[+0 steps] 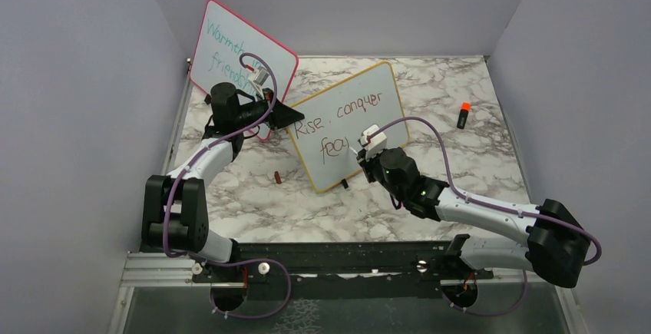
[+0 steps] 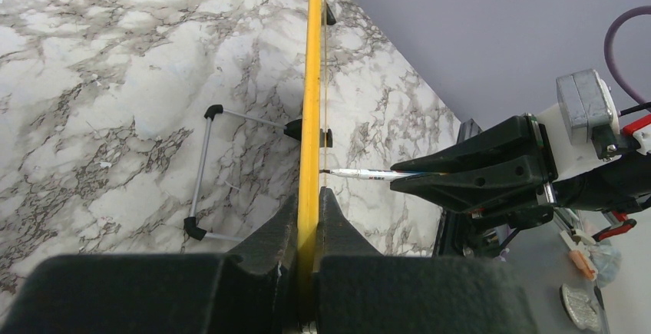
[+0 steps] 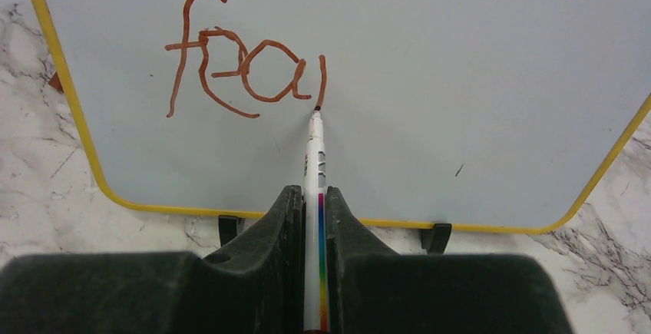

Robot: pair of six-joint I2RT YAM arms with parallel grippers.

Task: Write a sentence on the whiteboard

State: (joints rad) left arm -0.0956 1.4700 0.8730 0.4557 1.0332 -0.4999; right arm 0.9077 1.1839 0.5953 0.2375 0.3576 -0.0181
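Marker (image 3: 315, 150) tip touches the whiteboard (image 1: 361, 88) at the foot of a stroke just after "fea", on the second line of the sentence (image 1: 338, 115); the line above reads "Rise. conquer". The right tool (image 3: 313, 196) is closed on the marker's barrel. The left tool (image 2: 308, 203) pinches the whiteboard's yellow frame at its left edge. The whiteboard stands on black feet around the middle of the marble surface (image 1: 445, 81). A pink-framed board (image 1: 269, 57) stands at the far left corner. An orange-capped pen (image 1: 463, 114) lies near the right edge.
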